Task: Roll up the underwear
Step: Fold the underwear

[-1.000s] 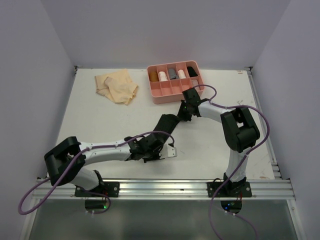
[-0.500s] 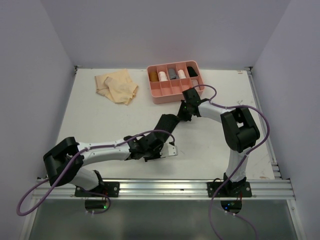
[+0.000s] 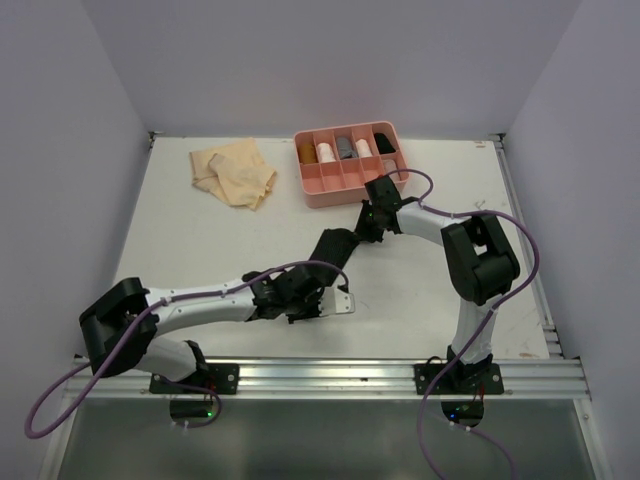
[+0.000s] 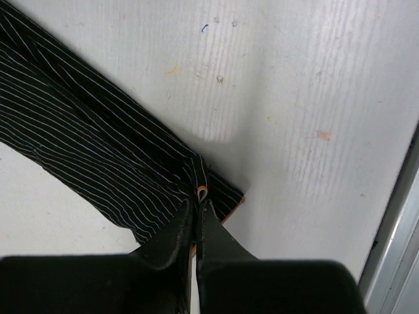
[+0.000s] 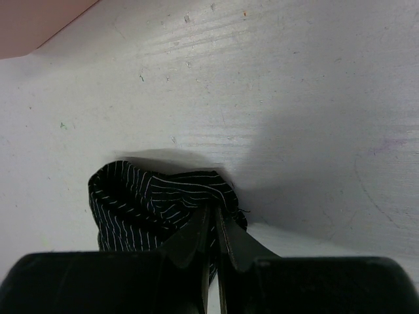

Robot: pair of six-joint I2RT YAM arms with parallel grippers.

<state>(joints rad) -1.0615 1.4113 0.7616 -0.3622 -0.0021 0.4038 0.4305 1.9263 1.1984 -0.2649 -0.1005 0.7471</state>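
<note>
One black underwear (image 3: 333, 246) lies near the middle of the table (image 3: 200, 240), a soft dark cloth crossed by thin white pinstripes. In the top view it makes a narrow band whose long axis runs from about 7 o'clock to about 1 o'clock, each end at one arm. The left pincer (image 4: 198, 203) has its fingers pressed together on the 7 o'clock end, nipping a corner of the hem where a small orange-and-white bit shows at the fingertips; from there the striped cloth spreads flat on the table toward 10 o'clock in the left wrist view. The right pincer (image 5: 213, 214) is clamped on the 1 o'clock end, where the cloth bunches into a rounded, wrinkled heap at 9 o'clock of the fingers in the right wrist view. A pale tan underwear (image 3: 236, 172) lies crumpled and loosely folded at 11 o'clock on the table, well apart from both arms. A pink divided tray (image 3: 318, 192) sits at about 12 o'clock, just beyond the right pincer, with small cloth rolls (image 3: 344, 148) in its far row of compartments.
</note>
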